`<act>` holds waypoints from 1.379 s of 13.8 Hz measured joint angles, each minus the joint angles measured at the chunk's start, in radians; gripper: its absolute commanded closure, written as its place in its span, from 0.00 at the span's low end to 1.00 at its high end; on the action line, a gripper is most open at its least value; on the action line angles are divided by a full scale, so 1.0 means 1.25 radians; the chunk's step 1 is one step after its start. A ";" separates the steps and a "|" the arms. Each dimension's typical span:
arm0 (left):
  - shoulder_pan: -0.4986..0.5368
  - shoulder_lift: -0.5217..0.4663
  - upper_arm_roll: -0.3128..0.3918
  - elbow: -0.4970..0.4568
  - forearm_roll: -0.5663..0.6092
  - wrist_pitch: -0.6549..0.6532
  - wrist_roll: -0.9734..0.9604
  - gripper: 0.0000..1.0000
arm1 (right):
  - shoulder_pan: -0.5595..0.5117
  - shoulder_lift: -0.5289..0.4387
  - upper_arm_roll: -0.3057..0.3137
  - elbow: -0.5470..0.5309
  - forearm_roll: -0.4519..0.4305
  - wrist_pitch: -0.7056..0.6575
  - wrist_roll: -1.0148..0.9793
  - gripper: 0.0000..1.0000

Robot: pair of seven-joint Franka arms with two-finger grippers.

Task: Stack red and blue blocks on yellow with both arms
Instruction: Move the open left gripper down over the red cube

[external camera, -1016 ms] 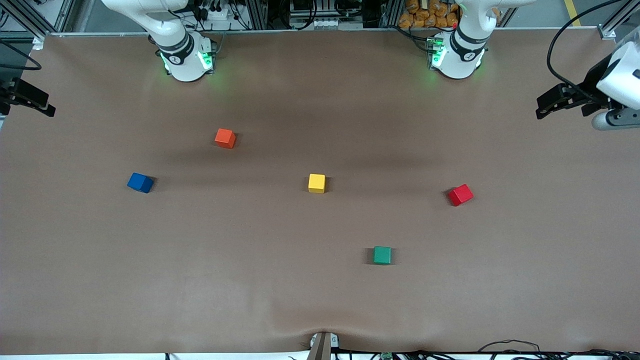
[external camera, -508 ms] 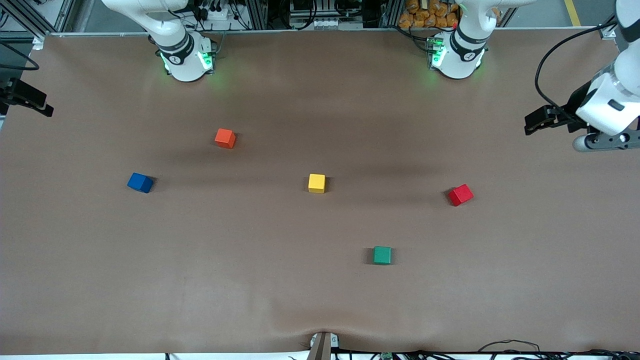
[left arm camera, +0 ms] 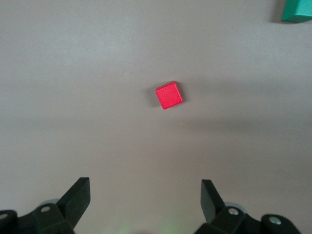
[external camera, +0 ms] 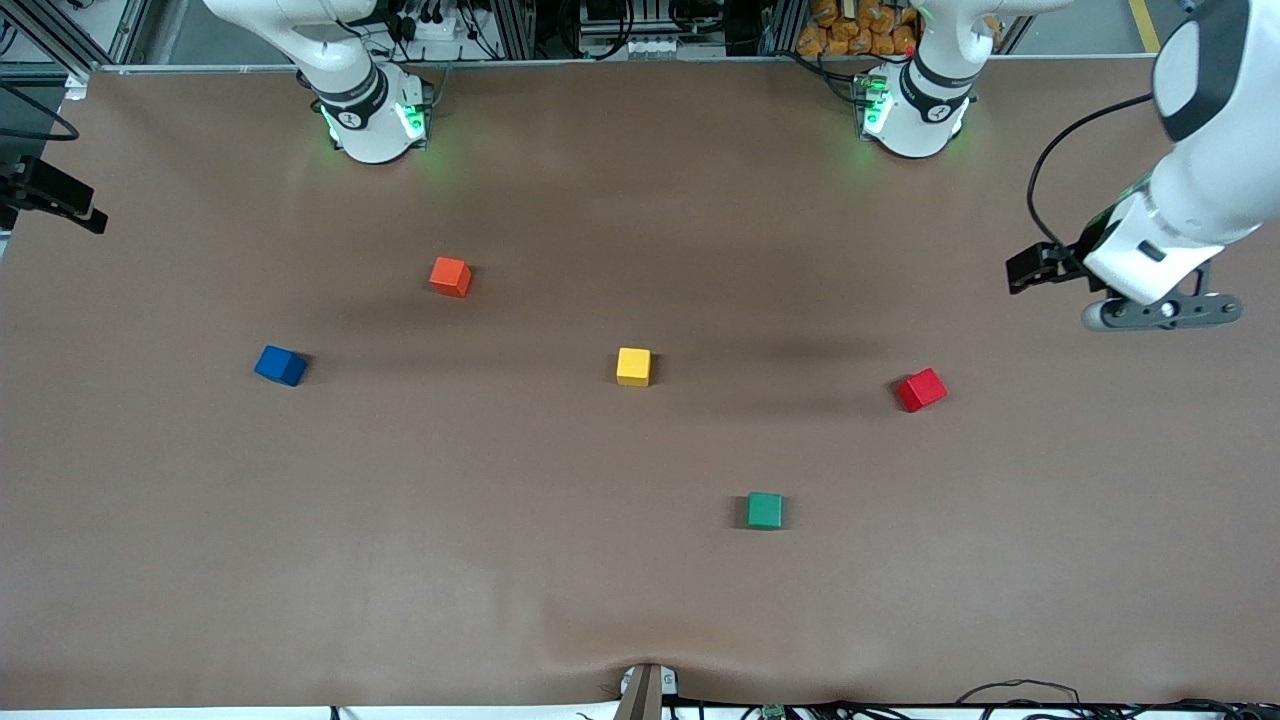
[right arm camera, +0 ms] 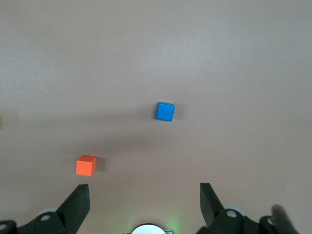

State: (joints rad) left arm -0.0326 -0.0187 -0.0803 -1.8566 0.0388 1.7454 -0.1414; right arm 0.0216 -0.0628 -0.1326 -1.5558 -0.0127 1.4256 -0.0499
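The yellow cube sits mid-table. The red block lies toward the left arm's end and the blue block toward the right arm's end, each alone on the mat. My left gripper hangs open in the air over bare mat near the red block; its wrist view shows nothing between the jaws. My right gripper hovers open at the table's edge on the right arm's end. The blue block shows well clear of its empty jaws.
An orange-red cube lies between the blue block and the right arm's base. A green cube sits nearer the front camera than the yellow cube. The brown mat covers the table.
The left arm has swung its open gripper in from the table's end, over the mat toward the red block. The right gripper has barely moved. No block has shifted.
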 measured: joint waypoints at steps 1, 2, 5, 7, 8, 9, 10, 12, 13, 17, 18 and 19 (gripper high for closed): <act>0.000 0.001 -0.001 -0.025 0.000 0.026 0.000 0.00 | 0.000 0.000 0.000 0.000 0.000 0.000 0.000 0.00; 0.000 0.001 -0.001 -0.051 0.000 0.055 0.000 0.00 | 0.000 0.000 0.000 0.000 0.000 0.000 0.000 0.00; 0.000 0.007 -0.001 -0.130 0.000 0.161 -0.005 0.00 | 0.000 0.000 0.000 0.000 0.000 0.000 0.000 0.00; 0.000 0.023 -0.002 -0.164 0.000 0.219 -0.037 0.00 | 0.001 0.000 0.000 0.000 0.000 0.000 0.000 0.00; 0.000 0.035 -0.005 -0.173 0.000 0.239 -0.064 0.00 | 0.001 0.001 0.000 0.000 0.000 0.000 0.000 0.00; -0.001 0.048 -0.010 -0.175 0.000 0.253 -0.095 0.00 | 0.001 0.005 0.000 0.000 0.000 0.000 0.000 0.00; -0.001 0.061 -0.017 -0.176 0.000 0.266 -0.130 0.00 | 0.001 0.012 0.001 0.000 0.000 0.002 0.000 0.00; -0.003 0.085 -0.029 -0.177 0.000 0.283 -0.193 0.00 | 0.001 0.030 0.001 0.001 0.000 0.008 0.000 0.00; -0.003 0.097 -0.031 -0.178 0.000 0.291 -0.216 0.00 | 0.001 0.039 0.001 0.003 0.000 0.011 0.000 0.00; 0.002 0.134 -0.029 -0.219 0.000 0.392 -0.289 0.00 | 0.001 0.061 0.001 0.008 0.000 0.012 0.000 0.00; 0.003 0.142 -0.029 -0.233 0.000 0.418 -0.304 0.00 | 0.001 0.069 0.000 0.009 0.000 0.012 0.000 0.00; 0.003 0.152 -0.029 -0.242 0.000 0.440 -0.322 0.00 | 0.001 0.081 0.000 0.009 -0.001 0.012 0.000 0.00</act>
State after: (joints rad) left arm -0.0286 0.1711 -0.1160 -2.1591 0.0388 2.2950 -0.5441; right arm 0.0227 0.0387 -0.1327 -1.5449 -0.0134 1.4402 -0.0499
